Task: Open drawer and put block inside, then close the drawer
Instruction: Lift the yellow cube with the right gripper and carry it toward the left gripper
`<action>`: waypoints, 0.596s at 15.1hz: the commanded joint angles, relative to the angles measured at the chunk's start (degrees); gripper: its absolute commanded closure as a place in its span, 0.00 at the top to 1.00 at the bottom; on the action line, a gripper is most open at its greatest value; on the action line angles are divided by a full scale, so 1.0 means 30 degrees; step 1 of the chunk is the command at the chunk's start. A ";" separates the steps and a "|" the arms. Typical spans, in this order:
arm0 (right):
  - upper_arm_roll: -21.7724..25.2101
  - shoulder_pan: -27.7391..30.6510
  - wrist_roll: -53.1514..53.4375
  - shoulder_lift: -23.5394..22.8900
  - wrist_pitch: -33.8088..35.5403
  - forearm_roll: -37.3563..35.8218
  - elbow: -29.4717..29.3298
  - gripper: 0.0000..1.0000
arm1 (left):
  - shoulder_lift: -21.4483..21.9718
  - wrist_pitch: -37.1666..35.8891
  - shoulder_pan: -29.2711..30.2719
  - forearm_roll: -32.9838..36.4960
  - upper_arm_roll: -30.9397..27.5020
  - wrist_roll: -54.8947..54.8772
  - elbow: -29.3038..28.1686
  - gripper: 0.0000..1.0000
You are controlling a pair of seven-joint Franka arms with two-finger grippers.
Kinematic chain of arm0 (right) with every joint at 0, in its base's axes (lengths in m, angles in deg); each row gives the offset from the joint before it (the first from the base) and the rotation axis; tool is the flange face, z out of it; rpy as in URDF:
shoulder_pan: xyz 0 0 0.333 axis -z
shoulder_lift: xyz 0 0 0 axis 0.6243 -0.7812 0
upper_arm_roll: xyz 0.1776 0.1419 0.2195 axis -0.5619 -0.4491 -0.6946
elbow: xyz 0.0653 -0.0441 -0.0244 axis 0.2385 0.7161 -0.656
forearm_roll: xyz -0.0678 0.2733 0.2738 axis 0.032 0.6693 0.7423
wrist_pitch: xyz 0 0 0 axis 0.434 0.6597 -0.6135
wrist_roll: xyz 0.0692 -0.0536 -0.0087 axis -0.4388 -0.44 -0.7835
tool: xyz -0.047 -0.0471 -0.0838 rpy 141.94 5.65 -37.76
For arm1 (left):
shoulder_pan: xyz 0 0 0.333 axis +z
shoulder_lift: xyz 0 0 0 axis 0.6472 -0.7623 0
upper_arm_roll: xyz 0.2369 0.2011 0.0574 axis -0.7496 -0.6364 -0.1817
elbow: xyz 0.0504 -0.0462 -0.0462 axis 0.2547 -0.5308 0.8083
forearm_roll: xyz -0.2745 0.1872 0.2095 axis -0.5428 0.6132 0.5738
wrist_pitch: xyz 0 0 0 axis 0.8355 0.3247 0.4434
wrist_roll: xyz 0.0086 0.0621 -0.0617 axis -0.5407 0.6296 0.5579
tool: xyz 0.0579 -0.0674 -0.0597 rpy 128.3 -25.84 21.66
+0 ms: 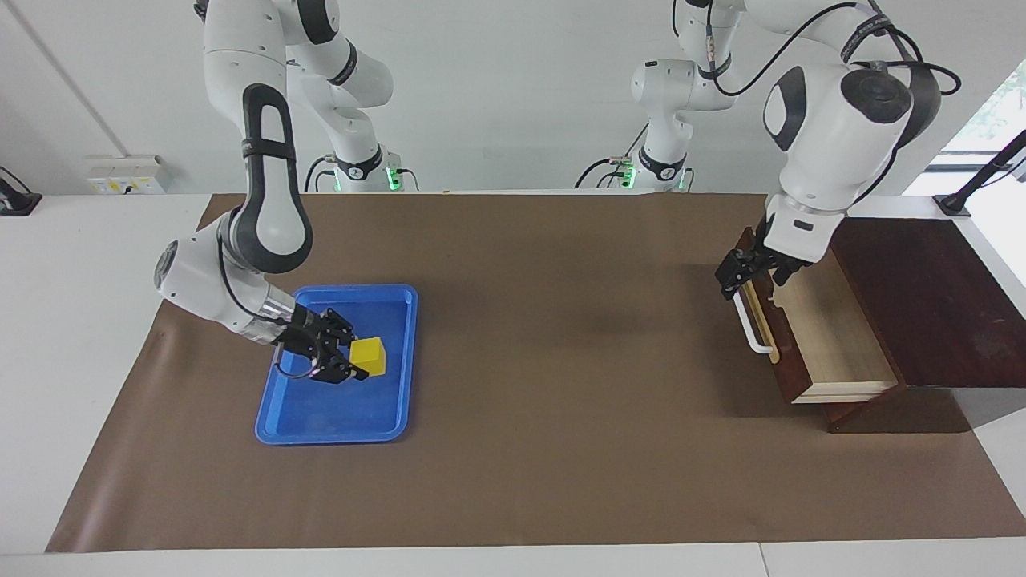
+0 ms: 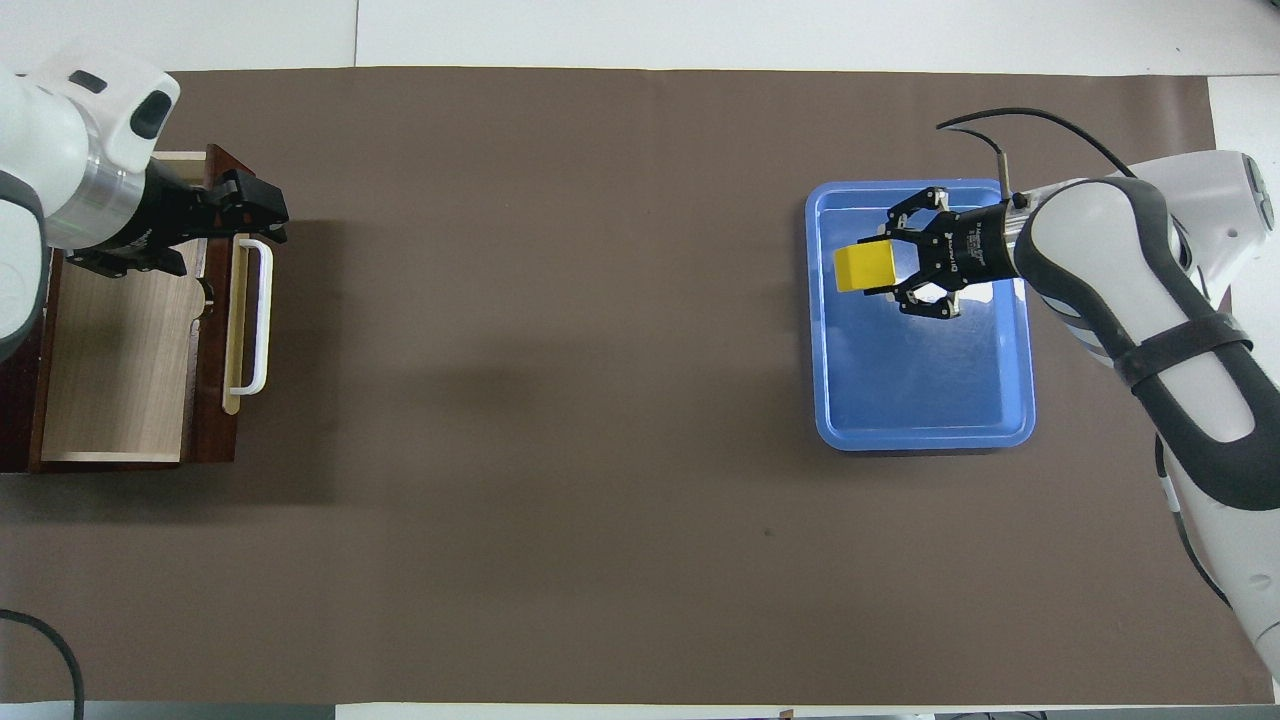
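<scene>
Block [image 1: 369, 356]: facing view — the yellow cube is held up above the blue tray [image 1: 397, 300], over the half farther from the robots, toward the right arm's end of the table.
My right gripper [image 1: 353, 367]: above the tray, reaching in sideways, fingers either side of the cube; they look pinched onto it, and it is off the tray floor.
Drawer [image 1: 826, 336]: pulled open at the left arm's end, pale wood floor showing, nothing in it.
My left gripper [image 1: 737, 280]: at the end of the white handle [image 1: 754, 328] nearer the robots; its fingers are spread.

Block [image 2: 866, 268]: overhead view — it is over the part of the tray [image 2: 1010, 430] farther from the robots, close to the rim on the drawer's side.
My right gripper [image 2: 885, 266]: fingers bracket two opposite faces squarely.
Drawer [image 2: 120, 360]: open cavity is wide, well apart from the tray.
My left gripper [image 2: 262, 212]: over the handle's [image 2: 262, 310] end and the front panel.

Doing it well: I judge I should lift straight up to clear the rim before crossing, keep the cube level, and lower it mid-cavity; my left arm should steady the drawer or move aside.
</scene>
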 commanded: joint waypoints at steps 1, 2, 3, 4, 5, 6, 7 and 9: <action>0.0024 -0.1487 0.2847 -0.0526 0.0150 0.0303 -0.1393 0.00 | 0.0585 -0.1166 -0.0107 -0.0502 0.0108 0.1737 -0.0022 1.00; 0.0024 -0.1985 0.4458 -0.0760 0.0208 0.0216 -0.2066 0.00 | 0.0615 -0.1576 -0.0137 -0.0502 0.0137 0.1738 -0.0051 1.00; 0.0024 -0.2599 0.6012 -0.0907 0.0237 0.0215 -0.2652 0.00 | 0.0673 -0.1667 -0.0137 -0.0473 0.0108 0.1738 -0.0109 1.00; 0.0024 -0.3243 0.7448 -0.1053 0.0093 0.0302 -0.3064 0.00 | 0.0760 -0.1697 -0.0166 -0.0472 0.0137 0.1767 -0.0168 1.00; 0.0024 -0.3859 0.8594 -0.1229 0.0004 0.0303 -0.3445 0.00 | 0.0848 -0.1697 -0.0166 -0.0472 0.0108 0.1796 -0.0342 1.00; 0.0024 -0.4416 0.9446 -0.1376 -0.0084 0.0274 -0.3884 0.00 | 0.0994 -0.1639 -0.0195 -0.0472 0.0137 0.2261 -0.0518 1.00; 0.0024 -0.4886 1.0035 -0.1464 -0.0230 0.0187 -0.4179 0.00 | 0.1083 -0.1552 -0.0196 -0.0472 0.0195 0.3165 -0.0781 1.00; 0.0082 -0.6144 1.0858 -0.1611 -0.0464 -0.0076 -0.4474 0.00 | 0.1201 -0.1375 -0.0225 -0.0472 0.0196 0.7105 -0.0930 1.00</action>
